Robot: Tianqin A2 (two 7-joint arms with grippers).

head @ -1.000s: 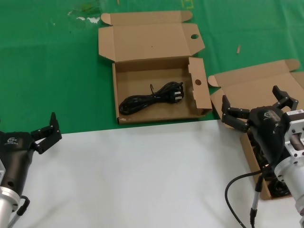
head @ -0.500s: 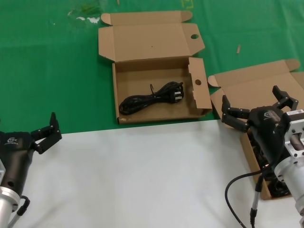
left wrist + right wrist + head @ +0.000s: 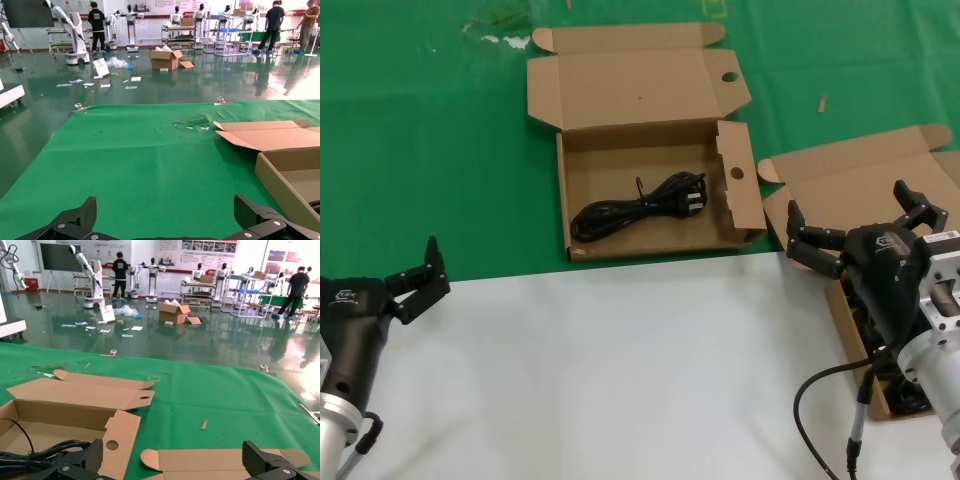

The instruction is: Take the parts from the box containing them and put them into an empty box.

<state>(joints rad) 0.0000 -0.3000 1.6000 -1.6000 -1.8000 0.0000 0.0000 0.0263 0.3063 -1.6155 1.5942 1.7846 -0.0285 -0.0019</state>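
Right gripper (image 3: pixel 855 232), fingers spread apart and holding nothing, hovered over the plain-lidded source box (image 3: pixel 860 185) at four o'clock on the table. One black cord bundle (image 3: pixel 638 208) lay coiled inside the wide holed box (image 3: pixel 650 235) at twelve o'clock, more cords (image 3: pixel 910 395) showing dark in the source box. Left gripper (image 3: pixel 415 280), also spread wide, sat parked at eight o'clock over the white sheet (image 3: pixel 610 370), beside the green mat (image 3: pixel 420 150).

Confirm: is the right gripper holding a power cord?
No. The right gripper hangs open and empty over the plain-lidded box; one power cord lies in the wide box.
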